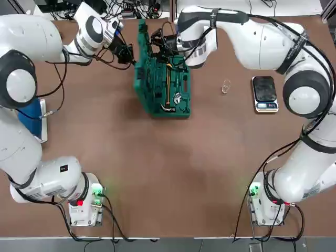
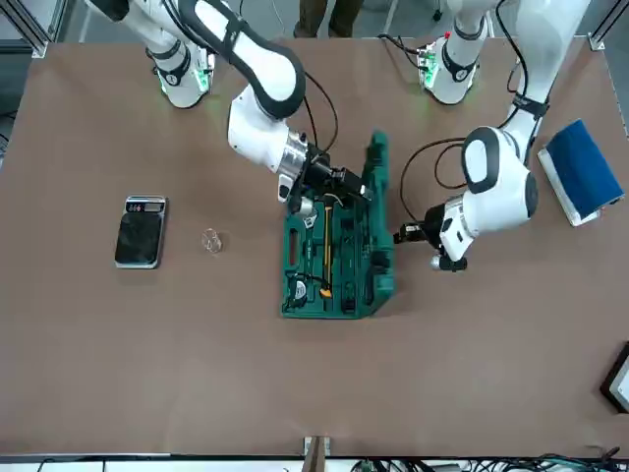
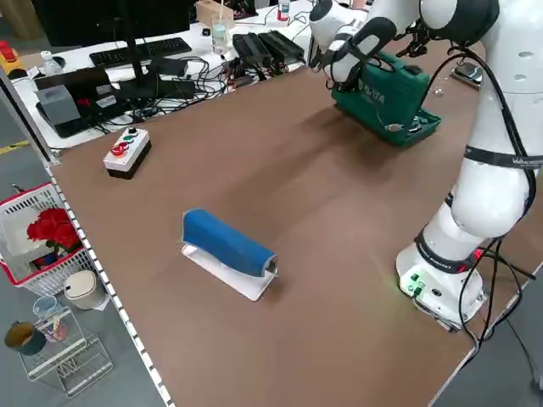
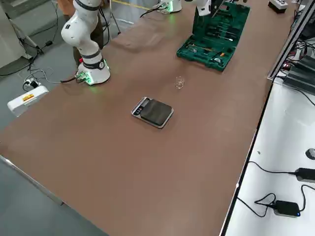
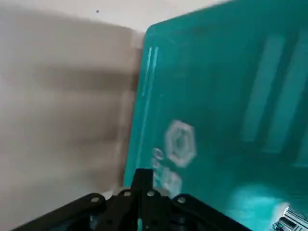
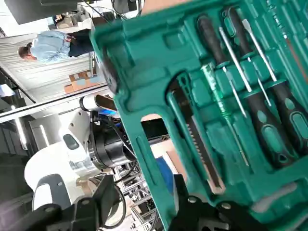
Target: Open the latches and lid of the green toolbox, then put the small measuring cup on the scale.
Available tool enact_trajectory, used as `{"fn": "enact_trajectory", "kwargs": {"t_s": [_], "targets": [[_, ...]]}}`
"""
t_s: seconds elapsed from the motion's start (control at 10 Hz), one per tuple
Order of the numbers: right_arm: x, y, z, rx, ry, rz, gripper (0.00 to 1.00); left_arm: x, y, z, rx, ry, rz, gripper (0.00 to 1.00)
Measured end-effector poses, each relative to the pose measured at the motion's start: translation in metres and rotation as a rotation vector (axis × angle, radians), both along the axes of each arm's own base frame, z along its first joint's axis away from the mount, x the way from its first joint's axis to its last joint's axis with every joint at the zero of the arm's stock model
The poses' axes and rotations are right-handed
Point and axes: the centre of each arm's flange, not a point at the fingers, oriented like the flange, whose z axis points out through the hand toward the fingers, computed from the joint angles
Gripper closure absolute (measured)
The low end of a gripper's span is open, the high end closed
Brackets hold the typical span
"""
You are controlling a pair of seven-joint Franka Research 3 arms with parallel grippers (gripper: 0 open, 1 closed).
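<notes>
The toolbox (image 1: 157, 89) is green, with orange-and-black tool handles in places. The scale (image 4: 156, 112) pairs a black plate with a silver strip. The tabletop (image 2: 177, 354) is plain brown; the arms (image 1: 44, 142) are white with dark-grey joints.

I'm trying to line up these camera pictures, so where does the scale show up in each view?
Top view: the scale, at the right, near the right arm.
Front view: left side, above mid-height.
Left side view: top right, mostly hidden behind the arm.
Right side view: centre, slightly above the middle.
Left wrist view: not in it.
Right wrist view: not in it.
Shared landmark: the green toolbox, in all six.
</notes>
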Motion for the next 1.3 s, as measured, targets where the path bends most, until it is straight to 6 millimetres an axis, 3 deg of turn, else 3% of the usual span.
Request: {"fn": "enact_trajectory", "kwargs": {"t_s": [0.2,0.5,0.7,1.0,1.3], "targets": [[0.000,0.005,0.000,0.003,0.000,-0.008,0.42,0.002,0.009,0.001,-0.003,0.002,0.003,0.99],[0.026,-0.017,0.002,-0.016,-0.036,-0.040,0.33,0.002,0.009,0.001,-0.004,0.002,0.003,0.99],[0.049,-0.037,0.002,-0.040,-0.092,-0.016,0.04,0.002,0.012,0.000,-0.003,0.008,0.011,0.99],[0.085,-0.080,-0.004,-0.085,-0.165,0.087,0.00,0.004,0.029,-0.003,-0.002,0.018,0.037,0.99],[0.103,-0.135,-0.016,-0.204,-0.210,0.225,0.00,0.006,0.039,0.003,0.002,0.005,0.054,0.99]]}}
